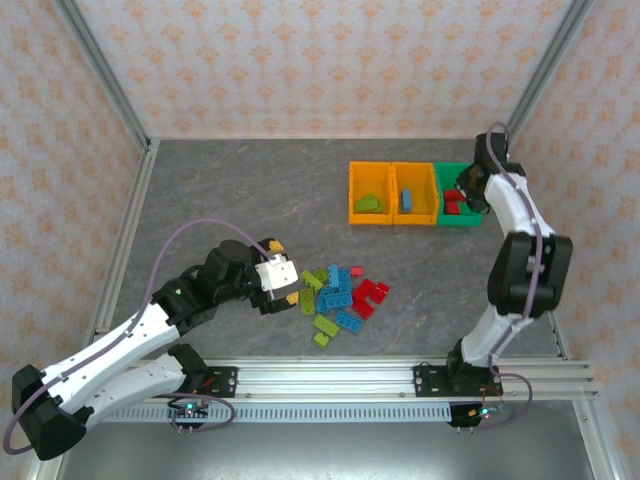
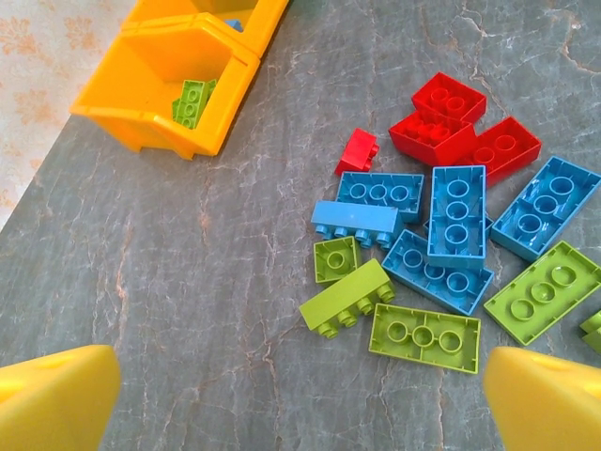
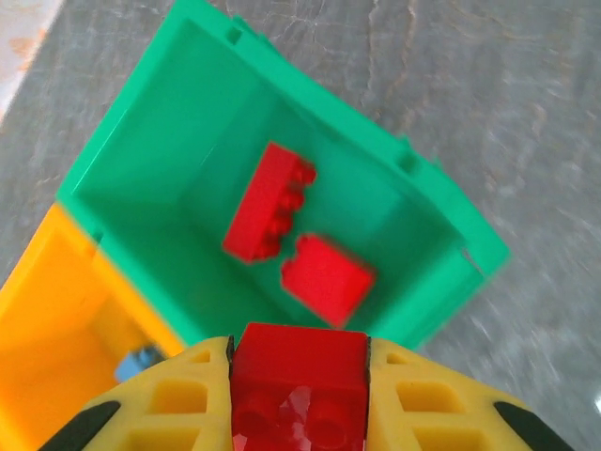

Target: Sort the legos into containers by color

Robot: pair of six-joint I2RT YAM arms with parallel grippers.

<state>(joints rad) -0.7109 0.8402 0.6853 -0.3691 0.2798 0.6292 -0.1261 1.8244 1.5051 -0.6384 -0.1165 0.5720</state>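
My right gripper (image 3: 299,413) is shut on a red lego (image 3: 299,362) and hangs over the green container (image 3: 141,188), where two red legos (image 3: 272,202) lie. From above, that gripper (image 1: 468,190) sits at the green bin (image 1: 455,224). The left orange container (image 1: 370,222) holds a lime lego (image 1: 372,203); the middle orange one (image 1: 415,222) holds a blue lego (image 1: 407,198). My left gripper (image 2: 300,404) is open with nothing between its fingers, just left of the loose pile (image 1: 340,293) of lime (image 2: 424,336), blue (image 2: 457,211) and red (image 2: 451,127) legos.
The three bins stand side by side at the back right of the grey table. A metal frame rail runs along the table's left edge (image 1: 120,250) and patterned walls close the back. Bare table lies left of the pile (image 2: 188,282).
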